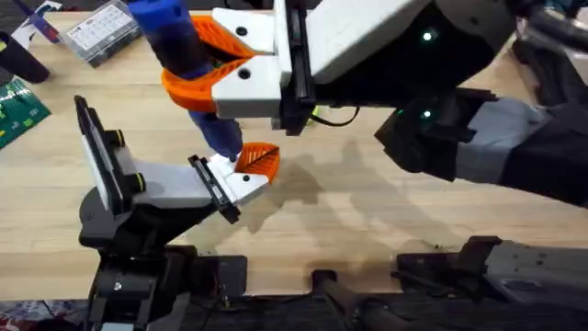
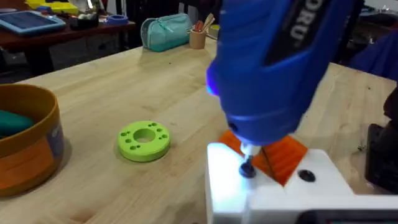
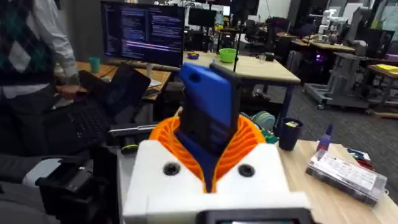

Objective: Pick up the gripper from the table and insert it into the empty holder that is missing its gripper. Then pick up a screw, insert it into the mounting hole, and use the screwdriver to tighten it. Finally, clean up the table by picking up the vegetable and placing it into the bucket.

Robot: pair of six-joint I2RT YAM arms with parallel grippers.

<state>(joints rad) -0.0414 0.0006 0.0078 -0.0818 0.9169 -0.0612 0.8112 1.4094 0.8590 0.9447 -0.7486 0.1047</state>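
Gleaming bright-blue screwdriver point(image 2: 273, 62), narrow tip on a dark screw point(image 2: 247, 169)

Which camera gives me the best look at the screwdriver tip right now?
The left wrist view: the screwdriver tip sits on a dark screw in the white part. Overhead shows its blue body, tip hidden. The right wrist view shows its rear end clamped by the right gripper.

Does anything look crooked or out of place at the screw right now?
Nothing stands out. The right gripper holds the screwdriver, its tip on a dark screw in a white part with orange ribbed pads. The lime-green disc lies flat and the bucket stands upright on the table.
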